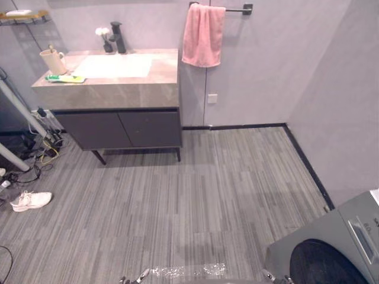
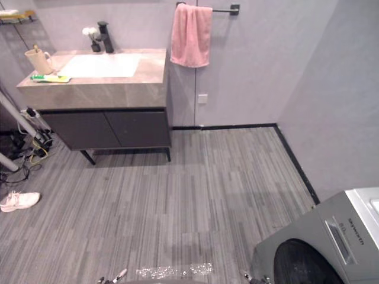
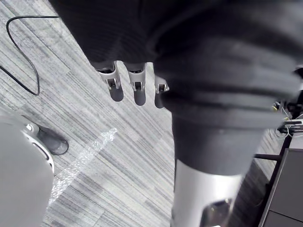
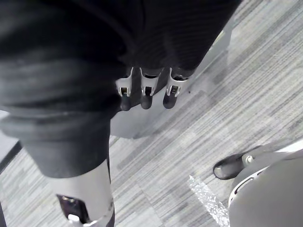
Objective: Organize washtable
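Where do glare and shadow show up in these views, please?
Left eye view: the basin is washed out white, and the cabinet throws a shadow on the floor under it. A bright streak glints at the bottom edge. The left wrist view and right wrist view catch the same glint on the floor.

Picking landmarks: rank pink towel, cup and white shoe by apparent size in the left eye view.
1. Pink towel, clearly largest.
2. White shoe and cup look alike; the shoe lies nearer the camera, so unranked.

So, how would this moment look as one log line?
phase: away from washtable | left hand: open, empty | right hand: open, empty
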